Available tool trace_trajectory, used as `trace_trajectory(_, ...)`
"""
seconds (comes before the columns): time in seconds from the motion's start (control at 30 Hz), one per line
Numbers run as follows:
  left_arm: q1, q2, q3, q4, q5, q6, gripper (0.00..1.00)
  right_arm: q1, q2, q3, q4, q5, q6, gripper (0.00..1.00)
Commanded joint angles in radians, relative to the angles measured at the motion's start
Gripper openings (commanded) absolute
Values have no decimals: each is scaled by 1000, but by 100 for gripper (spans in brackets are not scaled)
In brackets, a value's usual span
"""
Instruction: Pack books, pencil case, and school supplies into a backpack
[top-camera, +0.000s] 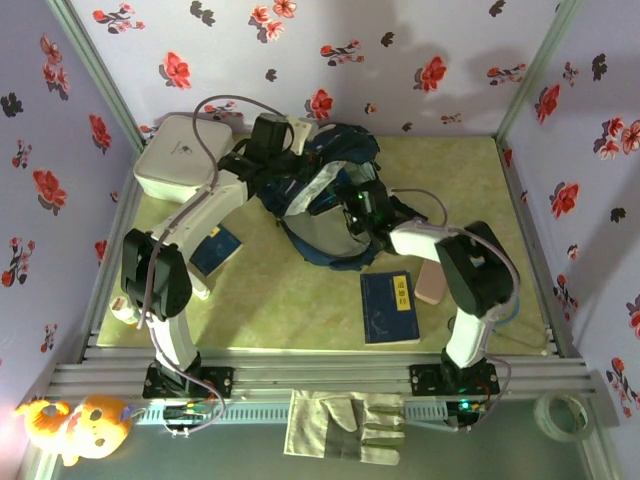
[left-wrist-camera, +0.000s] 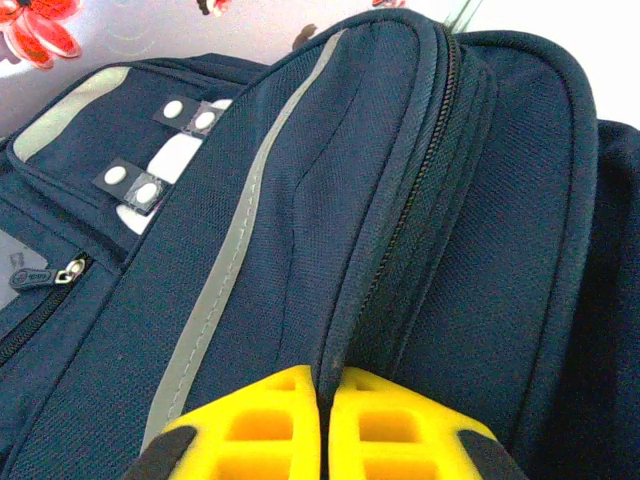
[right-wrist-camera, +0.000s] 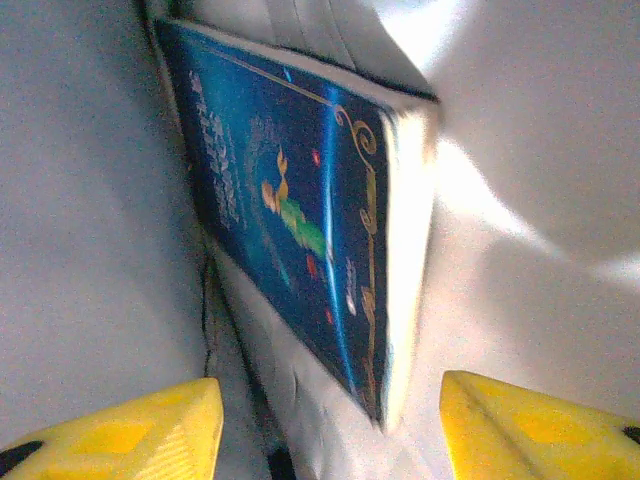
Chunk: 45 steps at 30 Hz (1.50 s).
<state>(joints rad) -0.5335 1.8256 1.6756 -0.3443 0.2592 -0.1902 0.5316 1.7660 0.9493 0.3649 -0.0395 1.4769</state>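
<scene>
Yellow fingertips sit closest to the left wrist camera. The left claw is pressed shut on a ridge of navy fabric beside the zipper of the backpack, and the bag's pale stripe runs away ahead of it. I judge the pinch is there to lift the upper lip and hold the mouth open. At the right wrist, the right claw stands with its jaws well apart and holds nothing. Between them and just ahead, a blue paperback with a gilt border stands on edge against the pale lining, touched by neither finger, so it looks delivered into the main compartment. From above, the right claw is sunk in the backpack's opening while the left claw grips the bag's far top, opposite it. Behind the right claw, toward its base, a dark navy book with a yellow label lies flat on the table, with the pink pencil case just beside it. A smaller blue book lies well behind the left claw, near that arm's elbow. With these outside the bag, packing seems roughly a third done.
</scene>
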Motion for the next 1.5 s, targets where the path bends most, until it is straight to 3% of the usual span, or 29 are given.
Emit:
trace_trajectory(0.0, 34, -43, -27, 129, 1, 5, 0, 14, -154, -97, -40, -4, -81, 63)
trace_trajectory(0.33, 76, -114, -261, 101, -46, 111, 3, 34, -530, -302, -526, 209, -290, 70)
trace_trajectory(0.5, 75, -161, -325, 66, -31, 57, 51, 34, -656, -361, -678, 204, -329, 72)
trace_trajectory(0.6, 73, -200, -374, 105, -29, 2, 68, 36, -698, -423, -622, 111, -312, 73)
trace_trajectory(0.73, 71, -246, -424, 148, -23, -45, 82, 49, -672, -469, -527, 27, -269, 72)
trace_trajectory(0.9, 53, -293, -449, 151, -12, -55, 95, 85, -566, -452, -446, 9, -246, 72)
trace_trajectory(1.0, 47, -321, -474, 161, -12, -64, 100, 93, -508, -445, -404, 10, -234, 72)
trace_trajectory(1.3, 29, -329, -493, 124, -6, -108, 100, 91, -410, -446, -420, 119, -242, 71)
trace_trajectory(1.47, 0, -296, -486, 122, 67, -174, 100, 62, -396, -500, -373, 177, -188, 71)
